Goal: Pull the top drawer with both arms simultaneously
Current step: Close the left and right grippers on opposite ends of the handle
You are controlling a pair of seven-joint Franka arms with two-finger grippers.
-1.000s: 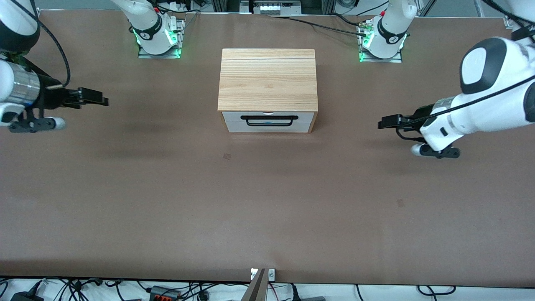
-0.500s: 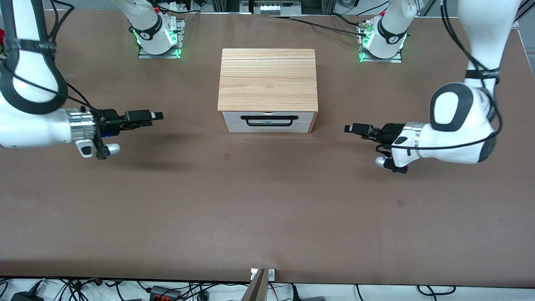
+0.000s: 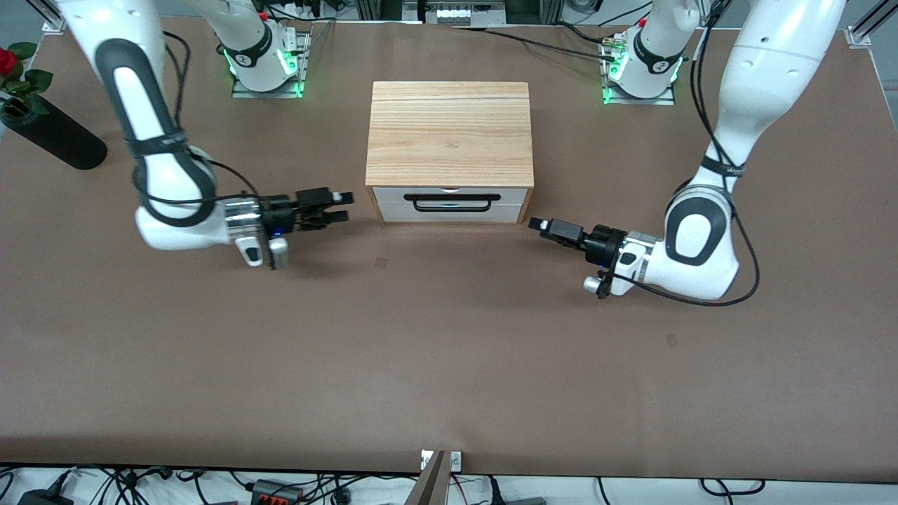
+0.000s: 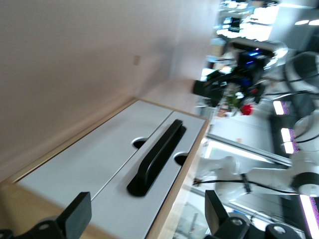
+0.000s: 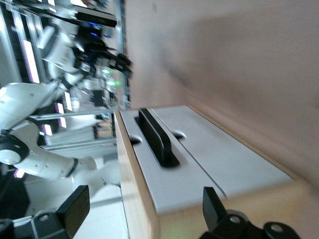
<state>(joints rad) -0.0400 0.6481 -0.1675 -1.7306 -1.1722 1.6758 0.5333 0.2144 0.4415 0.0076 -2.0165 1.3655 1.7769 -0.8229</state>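
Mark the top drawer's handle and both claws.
top drawer handle (image 3: 451, 202), front view, middle of the black bar.
left claw (image 3: 537, 224), front view, at its fingertips.
right claw (image 3: 345, 207), front view, between its open fingertips.

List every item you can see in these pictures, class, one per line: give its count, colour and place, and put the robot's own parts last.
Cabinet: one, light wood, mid-table between the two arm bases.
Top drawer: one, white front, shut, in the cabinet's face toward the front camera.
Handle: one, black bar, on the top drawer's front.
Vase: one, black, holding a red rose, at the right arm's end of the table.
Table: one, brown surface.
Right claw: one, black, open, over the table beside the cabinet's front corner.
Left claw: one, black, open, over the table beside the other front corner.
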